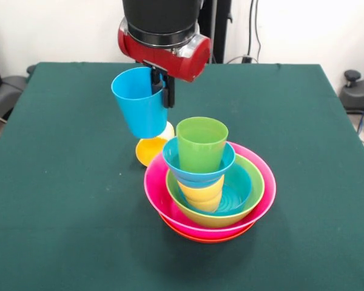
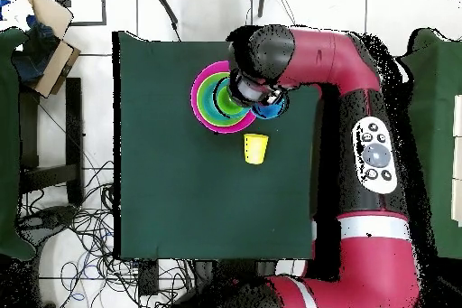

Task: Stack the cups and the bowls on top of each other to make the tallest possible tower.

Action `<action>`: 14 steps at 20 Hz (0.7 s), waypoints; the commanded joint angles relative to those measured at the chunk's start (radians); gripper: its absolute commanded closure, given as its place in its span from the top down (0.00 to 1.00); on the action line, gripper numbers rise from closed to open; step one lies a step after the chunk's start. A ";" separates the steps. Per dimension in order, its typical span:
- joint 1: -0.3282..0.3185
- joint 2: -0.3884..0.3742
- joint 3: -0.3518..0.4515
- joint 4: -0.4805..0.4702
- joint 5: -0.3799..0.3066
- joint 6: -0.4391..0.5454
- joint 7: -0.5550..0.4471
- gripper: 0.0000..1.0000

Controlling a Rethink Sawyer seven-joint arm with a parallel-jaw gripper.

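The tower (image 1: 209, 188) stands mid-surface: orange bowl (image 1: 207, 235) under pink bowl (image 1: 262, 197), lime bowl (image 1: 253, 200) inside, then a yellow-orange cup (image 1: 202, 194), a blue bowl (image 1: 197, 167) and a green cup (image 1: 201, 145) on top. The tool (image 1: 161, 85) pinches the rim of a light blue cup (image 1: 139, 103) lifted just beside the tower. A yellow cup (image 1: 150, 150) lies behind it. Open green surface (image 1: 60, 200) surrounds the tower.

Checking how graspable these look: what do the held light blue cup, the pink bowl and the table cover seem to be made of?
Light blue cup: likely thin moulded plastic, glossy; even colour, soft highlights on the wall.
Pink bowl: likely the same glossy plastic; bright sheen along its rim.
Table cover: seems a dark green cloth or felt, matte; no reflections.
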 commanded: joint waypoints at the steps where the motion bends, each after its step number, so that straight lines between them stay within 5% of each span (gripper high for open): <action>1: 0.051 0.114 -0.004 -0.226 -0.002 0.193 0.070 0.00; 14: 0.090 0.135 -0.063 -0.297 -0.031 0.241 0.052 0.00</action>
